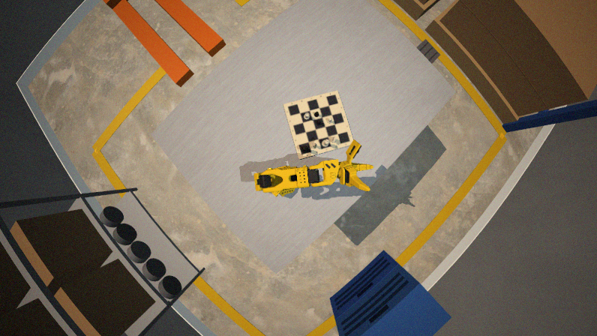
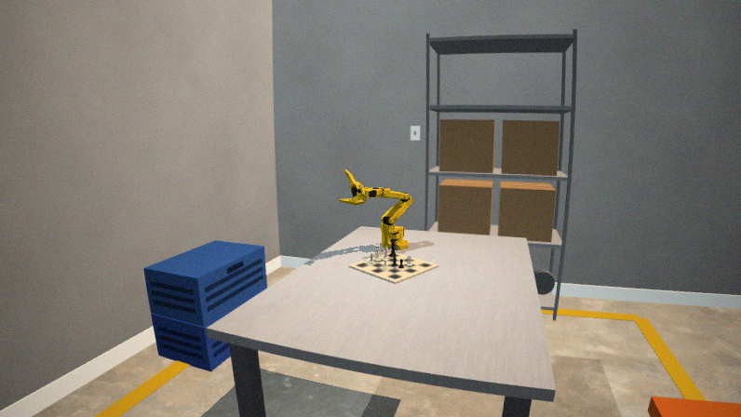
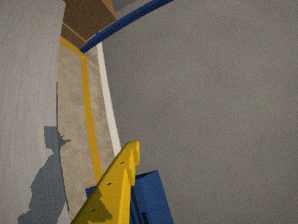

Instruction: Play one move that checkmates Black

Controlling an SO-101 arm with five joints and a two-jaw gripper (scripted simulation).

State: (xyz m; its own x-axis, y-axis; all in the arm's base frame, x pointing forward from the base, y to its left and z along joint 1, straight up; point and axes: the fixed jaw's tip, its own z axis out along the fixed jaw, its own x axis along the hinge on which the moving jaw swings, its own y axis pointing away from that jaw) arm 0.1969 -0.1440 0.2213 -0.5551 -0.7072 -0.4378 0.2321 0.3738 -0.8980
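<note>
A small chessboard lies on the grey table. Several small white and black pieces stand on it, too small to name. My yellow arm rises from its base beside the board's near edge. My gripper is open and empty, raised high above the table off the board's corner, away from every piece. The wrist view shows only one yellow jaw against wall and floor; the board is out of that view.
A blue cabinet stands on the floor beside the table. A metal shelf with brown boxes stands behind the table. Orange beams lie on the floor. Yellow floor lines run round the table.
</note>
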